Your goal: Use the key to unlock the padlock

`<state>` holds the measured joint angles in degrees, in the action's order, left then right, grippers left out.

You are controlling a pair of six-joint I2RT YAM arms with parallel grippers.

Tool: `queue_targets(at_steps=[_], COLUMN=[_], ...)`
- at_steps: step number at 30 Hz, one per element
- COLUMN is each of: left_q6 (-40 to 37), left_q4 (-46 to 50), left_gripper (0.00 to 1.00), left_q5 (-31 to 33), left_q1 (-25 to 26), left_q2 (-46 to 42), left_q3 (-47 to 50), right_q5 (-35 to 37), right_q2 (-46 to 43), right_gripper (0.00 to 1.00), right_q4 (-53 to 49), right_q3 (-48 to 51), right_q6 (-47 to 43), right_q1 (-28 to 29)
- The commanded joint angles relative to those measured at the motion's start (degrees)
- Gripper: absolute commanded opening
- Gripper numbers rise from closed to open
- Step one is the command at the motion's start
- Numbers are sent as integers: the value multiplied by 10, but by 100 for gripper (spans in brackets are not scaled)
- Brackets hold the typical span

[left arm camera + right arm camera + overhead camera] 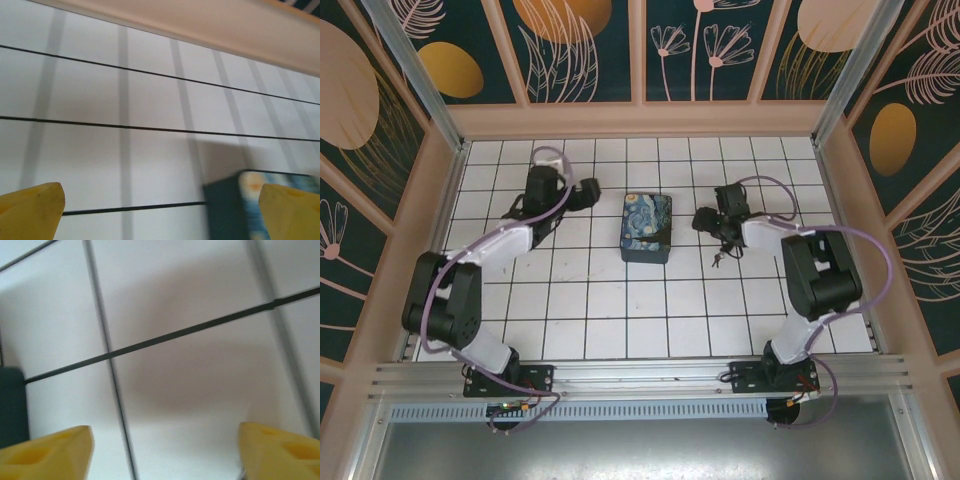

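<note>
Padlock [719,260] lay right of the box [647,227]. Left tool [161,200] and right tool [165,440] gaped wide, empty. A sloppy grab could skid it away.

Left tool [160,212] and right tool [165,452] both gape wide.

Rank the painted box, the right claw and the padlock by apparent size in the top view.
1. painted box
2. right claw, perhaps helped by sitting nearer the camera
3. padlock, a tiny dark speck
</note>
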<state>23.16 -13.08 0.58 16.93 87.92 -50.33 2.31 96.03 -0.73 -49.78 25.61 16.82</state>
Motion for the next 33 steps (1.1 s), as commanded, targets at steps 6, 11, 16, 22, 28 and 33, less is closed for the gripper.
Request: queue_targets(at_steps=[6, 11, 16, 22, 28, 33], left_q6=[-194, -198, -201, -189, -194, -202], left_q4=[-188, -386, -546, -590, -612, -594], left_gripper=[99, 99, 99, 99, 99, 99], left_q5=[216, 241, 180, 114, 107, 79], left_q1=[-101, -104, -122, -149, -149, -150], left_q2=[-97, -62, -16, -9, -11, -5], left_q3=[190, 295, 331, 366, 376, 365], right_q5=[125, 98, 70, 18, 4, 9], right_q2=[-203, -229, -215, -115, -68, -67], right_gripper=[99, 99, 99, 99, 99, 99], right_q4=[350, 389, 472, 725, 799, 778], right_q3=[221, 255, 311, 373, 394, 382], right_q6=[-151, -158, -201, -255, -240, -236], right_q1=[-75, -135, -156, -164, -182, -183])
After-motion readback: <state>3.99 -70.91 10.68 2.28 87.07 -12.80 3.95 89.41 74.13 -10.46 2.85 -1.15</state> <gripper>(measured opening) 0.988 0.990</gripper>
